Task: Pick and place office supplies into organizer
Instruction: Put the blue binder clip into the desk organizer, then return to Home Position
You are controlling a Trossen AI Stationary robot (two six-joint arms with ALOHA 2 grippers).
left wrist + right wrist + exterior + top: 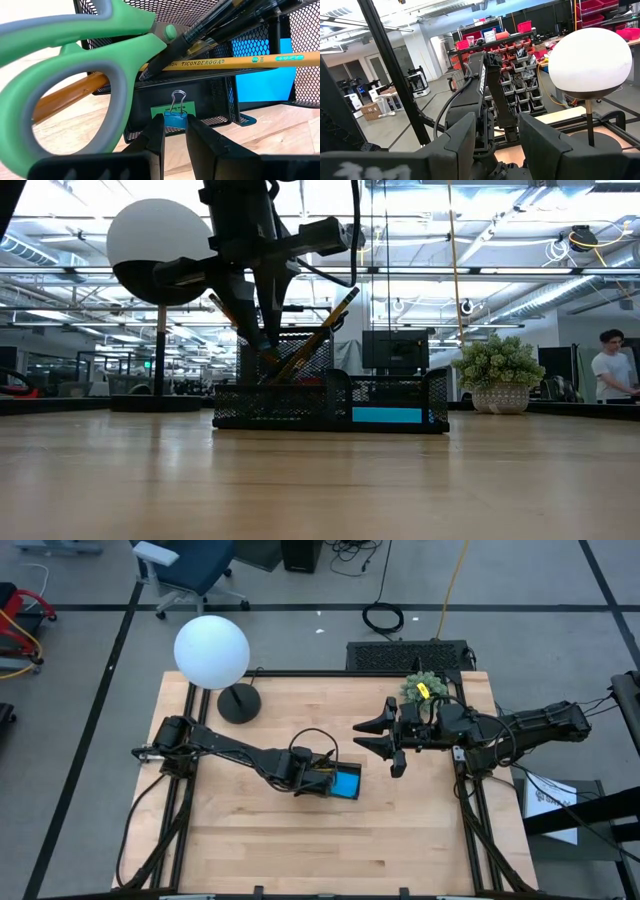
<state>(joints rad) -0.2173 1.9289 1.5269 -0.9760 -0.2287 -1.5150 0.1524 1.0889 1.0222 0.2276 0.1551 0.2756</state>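
Lamp [212, 652] stands at the worktop's far left. Mid-worktop, the left gripper [175, 131] hangs over the black mesh organizer [330, 402], fingers [152, 137] nipped on a small blue binder clip [175, 119] above a low front compartment. To finish well, I judge it should lower the clip clear of the mesh wall before letting go. Right of the middle, near the plant [421, 688], the right gripper [385, 735] waits open and empty. Only the left wrist view shows the clip and green-handled scissors [75, 75]; the overhead shows the blue pad [347, 783].
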